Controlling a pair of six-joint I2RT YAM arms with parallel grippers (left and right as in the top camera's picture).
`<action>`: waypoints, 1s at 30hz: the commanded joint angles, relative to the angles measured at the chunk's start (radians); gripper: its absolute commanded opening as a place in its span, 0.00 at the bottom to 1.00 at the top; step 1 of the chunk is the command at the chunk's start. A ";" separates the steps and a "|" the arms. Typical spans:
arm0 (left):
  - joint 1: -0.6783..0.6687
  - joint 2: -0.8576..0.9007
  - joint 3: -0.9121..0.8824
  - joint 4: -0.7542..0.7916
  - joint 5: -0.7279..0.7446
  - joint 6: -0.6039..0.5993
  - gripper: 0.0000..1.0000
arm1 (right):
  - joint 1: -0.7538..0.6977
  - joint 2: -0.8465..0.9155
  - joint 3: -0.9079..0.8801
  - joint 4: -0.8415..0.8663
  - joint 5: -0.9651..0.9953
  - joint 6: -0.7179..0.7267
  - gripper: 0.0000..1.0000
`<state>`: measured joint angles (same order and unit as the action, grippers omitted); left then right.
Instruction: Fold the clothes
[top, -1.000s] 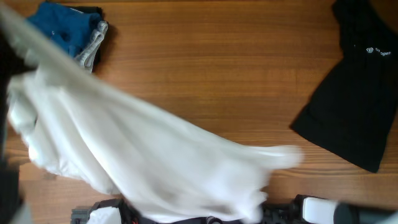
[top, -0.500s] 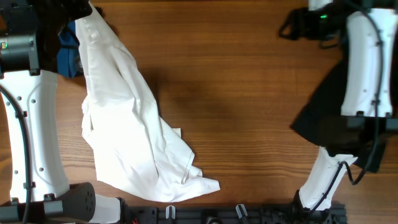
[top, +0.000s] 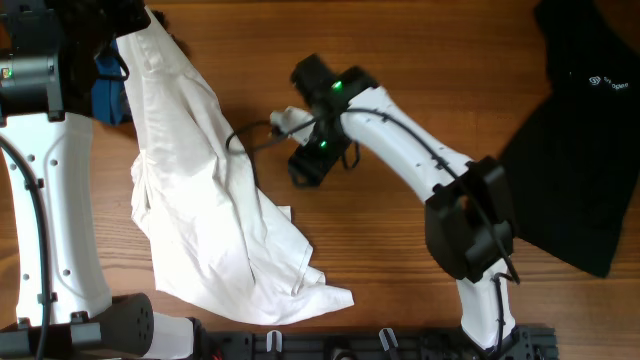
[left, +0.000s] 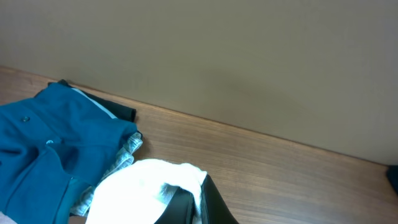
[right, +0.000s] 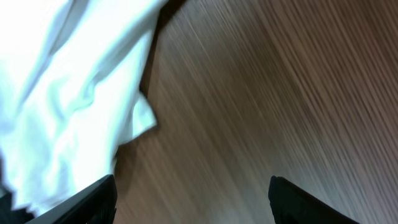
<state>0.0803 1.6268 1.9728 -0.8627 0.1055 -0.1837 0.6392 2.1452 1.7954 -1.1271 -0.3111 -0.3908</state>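
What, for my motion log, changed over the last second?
The right gripper swung from the far right to the middle beside the shirt, open. The shirt, swung wide before, lies bunched at left. The left gripper still grips its top; black garment unmoved.

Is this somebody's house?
Probably not: more likely a robot lab bench. A left arm and a right arm work at a wooden table, with a white shirt, a black top and blue clothes.
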 joint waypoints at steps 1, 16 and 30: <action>-0.005 -0.011 0.011 0.005 0.020 0.019 0.04 | 0.029 0.008 -0.081 0.077 0.057 -0.025 0.78; -0.005 -0.011 0.011 -0.022 0.047 0.012 0.04 | 0.116 -0.003 -0.286 0.177 0.034 -0.062 0.66; -0.005 -0.011 0.011 -0.027 0.047 0.012 0.04 | 0.149 -0.135 -0.254 0.103 -0.073 -0.375 0.78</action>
<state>0.0803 1.6268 1.9728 -0.8913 0.1333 -0.1841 0.7708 2.0251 1.5257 -1.0225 -0.3492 -0.7128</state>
